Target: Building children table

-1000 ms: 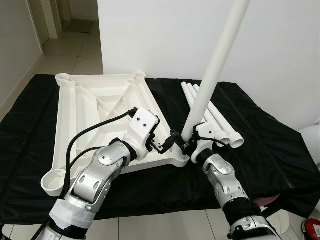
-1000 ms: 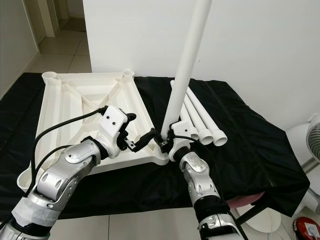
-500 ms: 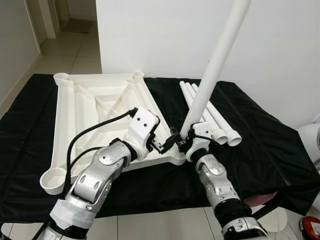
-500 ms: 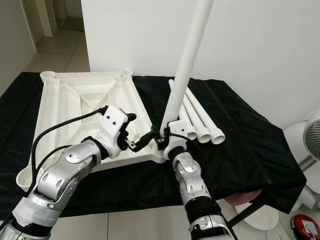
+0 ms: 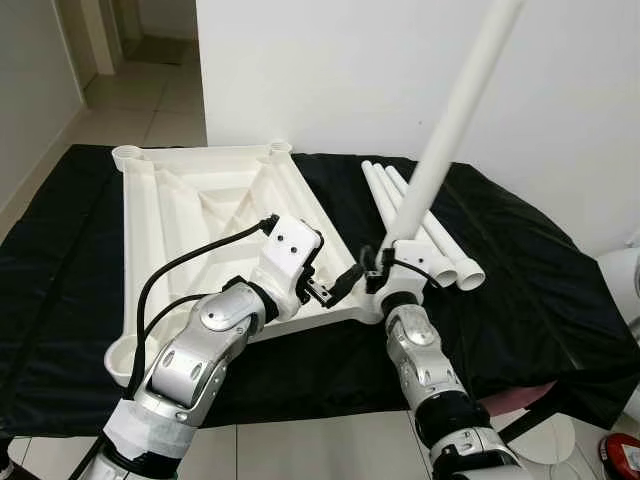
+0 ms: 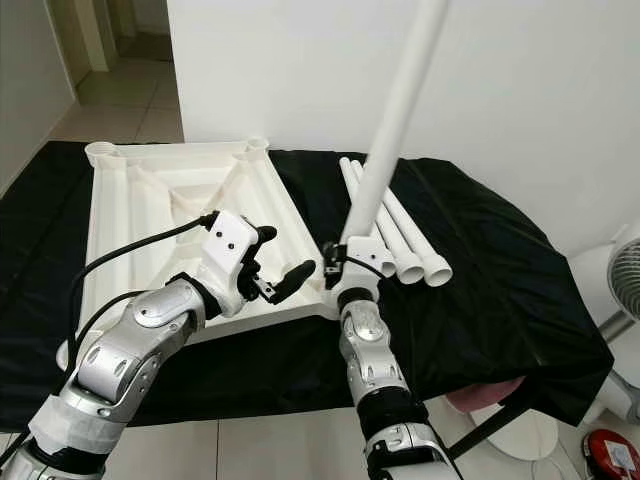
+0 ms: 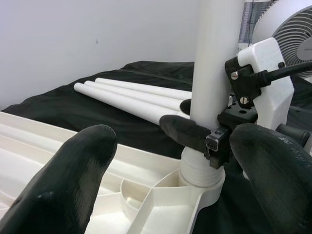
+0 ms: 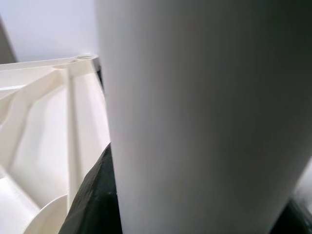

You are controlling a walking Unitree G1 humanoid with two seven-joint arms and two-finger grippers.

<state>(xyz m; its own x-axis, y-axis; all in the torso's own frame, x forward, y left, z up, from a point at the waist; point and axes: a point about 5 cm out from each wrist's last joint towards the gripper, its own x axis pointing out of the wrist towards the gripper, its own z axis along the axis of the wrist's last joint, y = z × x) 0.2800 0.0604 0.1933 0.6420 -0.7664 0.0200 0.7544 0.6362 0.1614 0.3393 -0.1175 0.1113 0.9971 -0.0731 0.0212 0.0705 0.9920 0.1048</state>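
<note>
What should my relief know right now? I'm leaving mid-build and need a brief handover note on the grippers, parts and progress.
Right gripper: shut on the leg, low down near its foot; the leg's foot sits in the near corner socket of the upturned table top but leans away to the right.
Left gripper: open, beside that socket, holding nothing.
Three spare legs lie side by side on the black cloth, right of the top.
Done: first leg entered in its socket.
Left: straighten and seat it, then fit the other three.
</note>
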